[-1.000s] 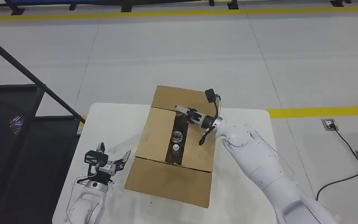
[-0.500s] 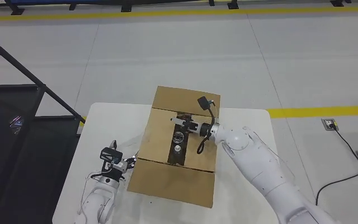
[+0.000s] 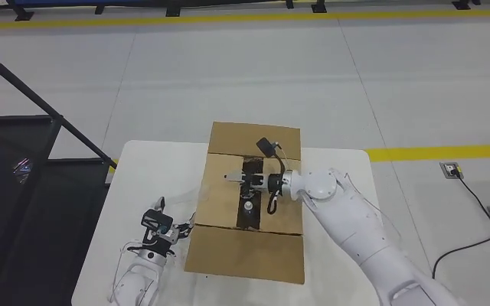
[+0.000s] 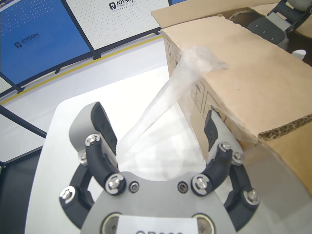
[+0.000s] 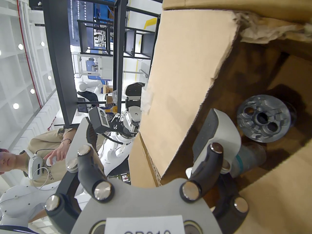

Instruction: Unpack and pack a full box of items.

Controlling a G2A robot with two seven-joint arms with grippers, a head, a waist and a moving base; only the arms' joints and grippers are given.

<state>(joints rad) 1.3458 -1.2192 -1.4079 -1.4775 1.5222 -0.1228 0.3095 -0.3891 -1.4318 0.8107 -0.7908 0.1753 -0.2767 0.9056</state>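
The brown cardboard box [image 3: 230,252] lies on the white table [image 3: 145,176] with its top flaps parted along a dark middle gap. My right gripper [image 3: 237,178] is open and straddles the flap [image 5: 180,86], one finger [image 5: 214,132] inside the box and the other outside. Inside lie a dark grey round spool-like part [image 5: 264,118] and a grey cylinder with a teal band [image 5: 251,157]. My left gripper [image 4: 156,120] stands open at the box's side wall [image 4: 190,91]. A strip of clear tape [image 4: 168,93] runs from the box corner down between its fingers.
Torn tape remnants [image 5: 268,32] cling to the flap edges. Bare table lies beside the box around my left gripper [image 3: 181,229]. The box's near flap [image 3: 245,256] reaches close to the table's front edge.
My right gripper has swung across the gap onto the opposite flap. My left gripper has closed in on the box's side. The box has turned slightly squarer on the table.
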